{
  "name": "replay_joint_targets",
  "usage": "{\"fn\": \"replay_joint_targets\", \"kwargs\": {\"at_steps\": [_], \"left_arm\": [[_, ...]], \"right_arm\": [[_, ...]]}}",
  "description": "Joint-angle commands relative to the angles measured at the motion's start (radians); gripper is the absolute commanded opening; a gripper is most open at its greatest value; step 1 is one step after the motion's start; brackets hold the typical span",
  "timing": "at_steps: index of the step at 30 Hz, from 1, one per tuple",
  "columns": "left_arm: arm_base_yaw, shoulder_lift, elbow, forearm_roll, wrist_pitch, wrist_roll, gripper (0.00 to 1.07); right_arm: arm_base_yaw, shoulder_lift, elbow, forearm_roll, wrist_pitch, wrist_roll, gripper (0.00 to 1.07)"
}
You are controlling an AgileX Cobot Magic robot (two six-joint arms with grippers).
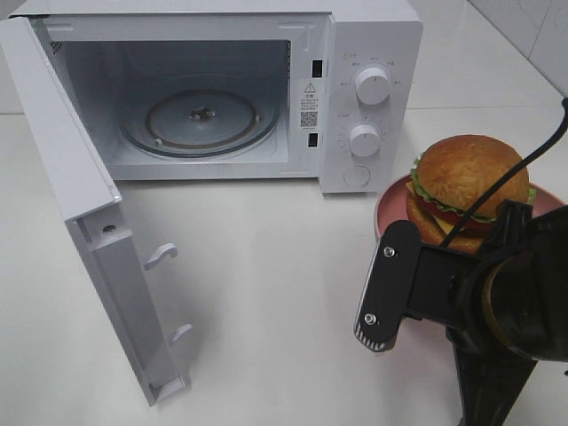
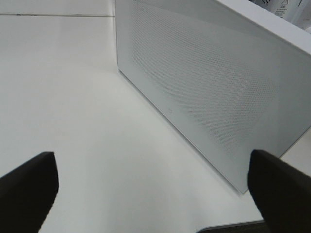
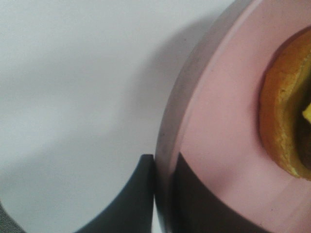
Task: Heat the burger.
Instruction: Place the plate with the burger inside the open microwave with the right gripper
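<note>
Black right gripper pinches the near-left rim of the round pink plate holding the golden-bun burger. Far left waits the open white microwave. Meanwhile the left gripper gapes wide, empty.

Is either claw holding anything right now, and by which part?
The right gripper pinches the pink plate by its rim, burger on top. The left gripper is open and empty.

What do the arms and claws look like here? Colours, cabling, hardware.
The right arm is matte black, with a flat bracket carrying two silver screws, a brass-coloured ring and a thin black cable. The right claw and left claw have smooth black fingers. No markings visible.
</note>
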Motion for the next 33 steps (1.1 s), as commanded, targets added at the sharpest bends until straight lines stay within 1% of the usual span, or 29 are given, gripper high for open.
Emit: {"fn": "replay_joint_targets", "kwargs": {"at_steps": [1, 4, 7, 9, 12, 22, 27, 28, 33], "left_arm": [[-0.005, -0.002, 0.002, 0.003, -0.002, 0.0, 0.98], [-0.005, -0.002, 0.002, 0.003, -0.002, 0.0, 0.98], [-0.005, -0.002, 0.002, 0.003, -0.002, 0.0, 0.98], [-0.005, -0.002, 0.002, 0.003, -0.002, 0.0, 0.98], [-0.005, -0.002, 0.002, 0.003, -0.002, 0.0, 0.98], [-0.005, -0.002, 0.002, 0.003, -0.002, 0.0, 0.98], [-0.005, -0.002, 0.002, 0.003, -0.002, 0.0, 0.98], [-0.005, -0.002, 0.002, 0.003, -0.002, 0.0, 0.98], [-0.005, -0.002, 0.002, 0.003, -0.002, 0.0, 0.98]], "right_arm": [[0.004, -0.008, -0.001, -0.057, -0.013, -0.042, 0.02], [0.004, -0.008, -0.001, -0.057, -0.044, -0.109, 0.02], [0.004, -0.008, -0.001, -0.057, -0.051, -0.126, 0.02], [0.004, -0.008, -0.001, -0.057, -0.082, -0.223, 0.02], [0.004, -0.008, -0.001, -0.054, -0.1, -0.289, 0.03], [0.004, -0.008, -0.001, -0.055, -0.169, -0.328, 0.03], [0.004, -0.008, -0.001, -0.054, -0.208, -0.413, 0.03], [0.004, -0.008, -0.001, -0.054, -0.211, -0.459, 0.03], [0.003, -0.008, -0.001, -0.05, -0.217, -0.503, 0.02]]}}
